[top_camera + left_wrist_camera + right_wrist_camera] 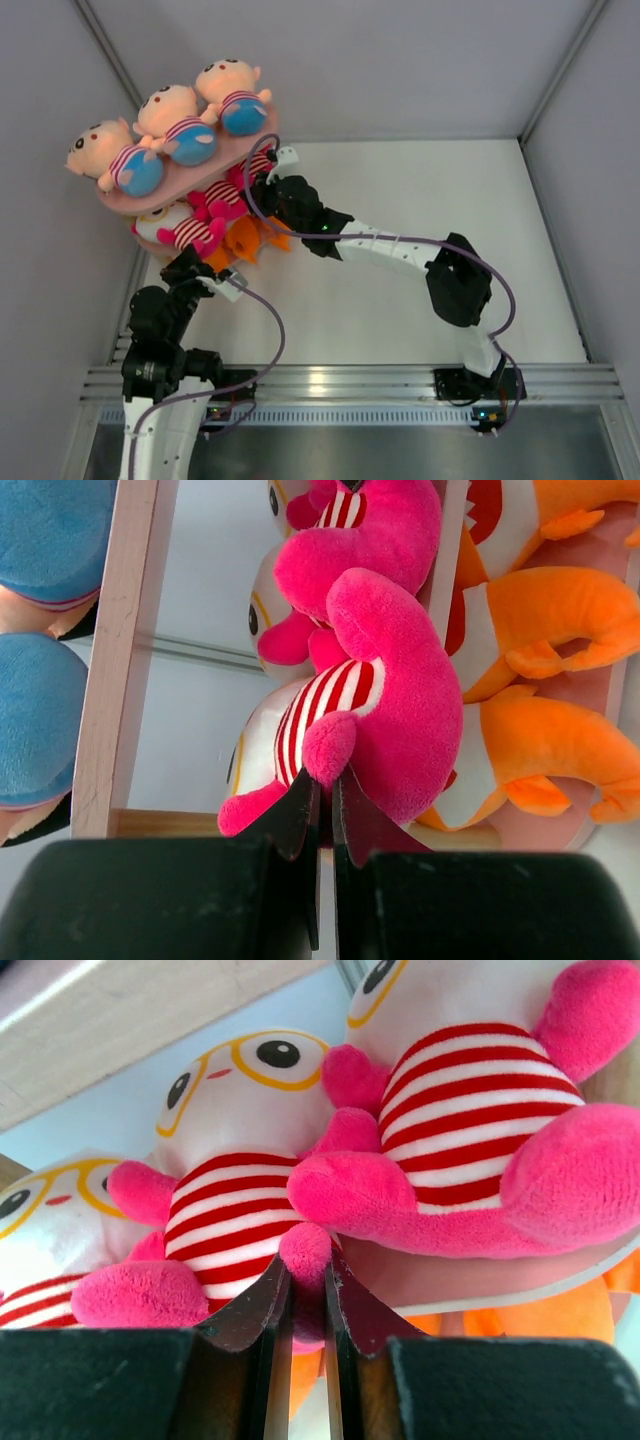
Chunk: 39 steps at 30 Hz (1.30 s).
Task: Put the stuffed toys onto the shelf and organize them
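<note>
**Top view only.** The shelf (150,202) is standing at the far-left corner of the table (420,250), at about 10 o'clock in the frame. The long axis of its top board is running from 8 to 2 o'clock. Three boy dolls (168,108) are lying side by side across that board, with heads pointing to 11 o'clock and blue pants to 5 o'clock. Neither wrist view is showing their faces. The left wrist view is catching only two pairs of blue pants at its 9 o'clock edge.

**Right wrist view only.** Three white dolls (480,1090) are sitting in a row on a lower board. Their yellow glasses and striped bellies are facing the lens, heads up at 12 o'clock. From above, the top board is hiding most of them.

**Left wrist view only.** Three orange plush animals (550,620) are showing at 3 o'clock, one above another beside the pink backs of the white dolls. Their bodies are running 9 to 3 o'clock.

**Count.**
- Boy dolls: 3
- White dolls: 3
- Orange plush animals: 3
- Shelf: 1

**Grippers.**
- The right gripper (307,1272) is pinching the pink foot of the middle white doll (240,1190). Plush is filling the narrow gap between its jaws.
- The left gripper (322,795) is holding its jaws pressed together. The tips are touching a pink foot, and its plush is pinched between them.
</note>
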Tool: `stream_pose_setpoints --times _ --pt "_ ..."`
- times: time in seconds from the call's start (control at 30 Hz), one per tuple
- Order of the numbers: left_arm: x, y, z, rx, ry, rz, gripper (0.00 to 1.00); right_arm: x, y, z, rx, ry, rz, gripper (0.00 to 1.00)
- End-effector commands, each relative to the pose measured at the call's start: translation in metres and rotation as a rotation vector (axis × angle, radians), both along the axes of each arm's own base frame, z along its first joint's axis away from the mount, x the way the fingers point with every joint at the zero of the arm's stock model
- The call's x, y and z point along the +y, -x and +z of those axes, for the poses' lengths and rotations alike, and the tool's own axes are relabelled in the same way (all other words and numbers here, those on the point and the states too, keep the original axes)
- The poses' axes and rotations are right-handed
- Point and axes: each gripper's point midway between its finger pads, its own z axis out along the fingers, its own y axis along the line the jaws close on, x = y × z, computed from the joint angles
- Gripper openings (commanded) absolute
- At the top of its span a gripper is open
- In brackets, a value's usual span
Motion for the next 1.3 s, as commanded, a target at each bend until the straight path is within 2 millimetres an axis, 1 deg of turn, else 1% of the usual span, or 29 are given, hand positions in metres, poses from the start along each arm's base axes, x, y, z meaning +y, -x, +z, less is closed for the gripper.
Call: stream_pose_setpoints --times 0.0,0.13,0.2,0.23,0.27,0.3,0.37,0.43,0.5,0.57,0.6,0.63,0.67,0.7,0.73,0.83,0.9,0.93,1.0,1.03,1.07,1.13,1.17,1.2,1.23,1.27 --pt "0.002 -0.011 0.018 -0.087 -0.072 0.006 0.00 -0.019 -0.006 0.055 -0.074 -0.089 -0.025 0.01" --pt "0.003 -0.019 0.010 -0.060 -0.187 -0.005 0.00 -0.017 -0.005 0.053 -0.071 -0.093 -0.011 0.01" --pt "0.003 -0.020 0.013 -0.068 -0.239 -0.014 0.00 -0.017 -0.005 0.052 -0.067 -0.097 -0.006 0.01" --pt "-0.002 -0.019 0.011 -0.055 -0.242 -0.041 0.00 -0.018 -0.005 0.052 -0.066 -0.098 -0.005 0.01" --pt "-0.004 -0.017 0.017 -0.059 -0.250 -0.056 0.00 -0.018 -0.004 0.051 -0.066 -0.098 -0.002 0.01" --pt "-0.007 -0.015 0.018 -0.053 -0.260 -0.077 0.00 -0.018 -0.004 0.052 -0.068 -0.101 0.000 0.01" --pt "-0.019 -0.010 0.015 -0.048 -0.319 -0.157 0.00 -0.020 -0.005 0.053 -0.068 -0.107 -0.002 0.01" --pt "-0.023 -0.008 0.016 -0.067 -0.364 -0.188 0.00 -0.022 -0.007 0.054 -0.068 -0.111 -0.003 0.01" --pt "-0.020 -0.012 0.015 -0.059 -0.431 -0.181 0.00 -0.023 -0.007 0.053 -0.065 -0.112 -0.003 0.01" --pt "-0.013 -0.018 0.013 -0.022 -0.440 -0.146 0.00 -0.024 -0.008 0.052 -0.064 -0.111 -0.006 0.01" --pt "-0.011 -0.018 0.022 -0.030 -0.436 -0.134 0.00 -0.024 -0.008 0.052 -0.063 -0.112 -0.005 0.01" --pt "-0.010 -0.024 0.019 -0.003 -0.432 -0.131 0.00 -0.024 -0.008 0.052 -0.063 -0.112 -0.005 0.01" --pt "-0.008 -0.025 0.018 0.012 -0.441 -0.120 0.00 -0.024 -0.008 0.053 -0.064 -0.113 -0.005 0.01" --pt "-0.007 -0.026 0.022 0.011 -0.447 -0.114 0.00 -0.025 -0.008 0.054 -0.064 -0.116 -0.006 0.01" --pt "-0.006 -0.030 0.019 0.028 -0.456 -0.114 0.00 -0.024 -0.007 0.054 -0.064 -0.116 -0.002 0.01" --pt "-0.002 -0.035 0.018 0.048 -0.512 -0.106 0.00 -0.024 -0.006 0.054 -0.064 -0.118 0.001 0.01" --pt "0.000 -0.037 0.020 0.054 -0.550 -0.102 0.00 -0.024 -0.007 0.054 -0.065 -0.117 0.003 0.01" --pt "0.001 -0.039 0.027 0.055 -0.553 -0.098 0.00 -0.024 -0.006 0.055 -0.065 -0.119 0.003 0.01" --pt "0.003 -0.041 0.029 0.078 -0.553 -0.091 0.00 -0.024 -0.006 0.054 -0.064 -0.118 0.006 0.02" --pt "0.005 -0.043 0.025 0.112 -0.557 -0.084 0.00 -0.025 -0.005 0.056 -0.065 -0.120 0.006 0.01" --pt "0.007 -0.044 0.030 0.110 -0.571 -0.076 0.00 -0.024 -0.005 0.055 -0.065 -0.119 0.008 0.02" --pt "0.010 -0.046 0.027 0.134 -0.595 -0.071 0.00 -0.025 -0.005 0.057 -0.066 -0.124 0.008 0.01" --pt "0.011 -0.046 0.031 0.133 -0.606 -0.066 0.00 -0.025 -0.005 0.057 -0.066 -0.126 0.008 0.01" --pt "0.012 -0.046 0.030 0.142 -0.613 -0.065 0.00 -0.024 -0.004 0.055 -0.063 -0.123 0.011 0.01" --pt "0.014 -0.047 0.024 0.180 -0.626 -0.071 0.00 -0.025 -0.004 0.057 -0.064 -0.126 0.009 0.01" --pt "0.019 -0.047 0.021 0.205 -0.639 -0.050 0.00 -0.024 -0.003 0.056 -0.062 -0.126 0.014 0.01"
